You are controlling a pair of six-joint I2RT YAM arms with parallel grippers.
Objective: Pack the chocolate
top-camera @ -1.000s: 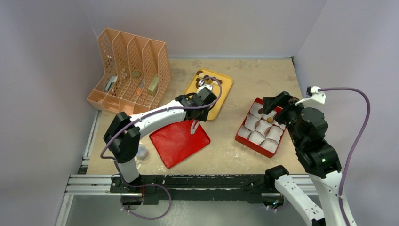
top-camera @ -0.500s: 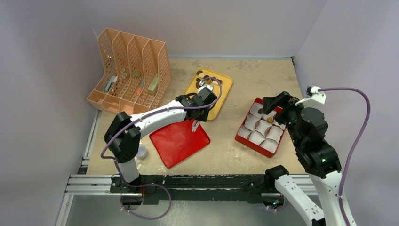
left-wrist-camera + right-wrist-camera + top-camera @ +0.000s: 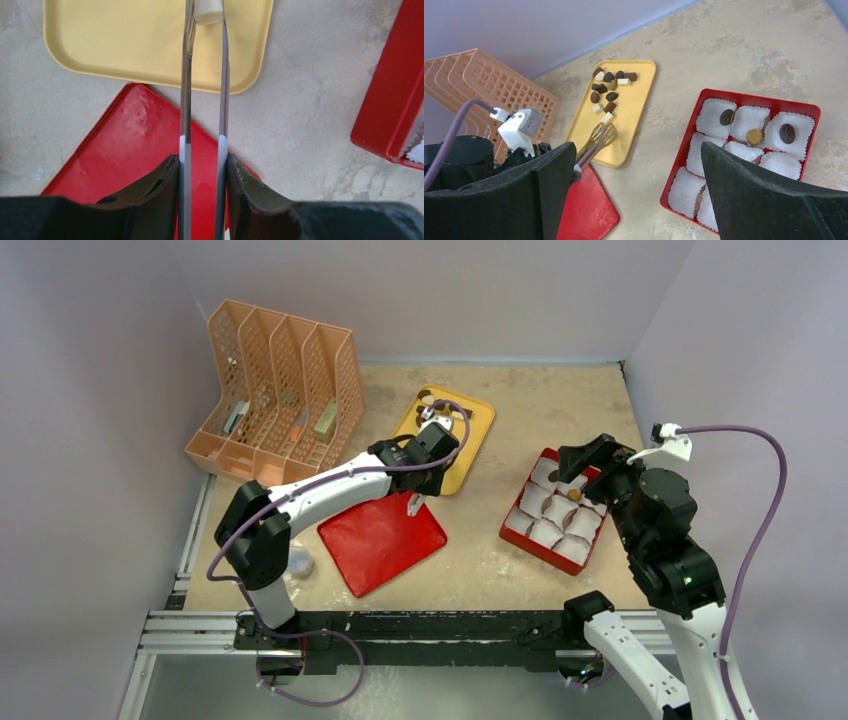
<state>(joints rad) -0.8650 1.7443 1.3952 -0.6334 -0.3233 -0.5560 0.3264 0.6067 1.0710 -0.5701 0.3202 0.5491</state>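
Small pieces of chocolate (image 3: 610, 90), dark brown and white, lie at the far end of the yellow tray (image 3: 636, 120). My left gripper (image 3: 202, 165) is shut on metal tongs (image 3: 202, 100) that reach over the tray's near end. A white block (image 3: 207, 11) sits between the tong tips. In the red box (image 3: 744, 97) of white paper cups, three pieces (image 3: 754, 136) lie in the back row. My right gripper (image 3: 638, 150) hangs open above the box's far side, holding nothing.
The red lid (image 3: 380, 540) lies flat under my left wrist, in front of the tray. An orange file rack (image 3: 275, 390) stands at the back left. A small white object (image 3: 300, 562) rests by the left arm's base. Walls close off three sides.
The left jaws have squeezed the tongs a little narrower, and the left arm has edged slightly toward the tray. The right arm has not moved.
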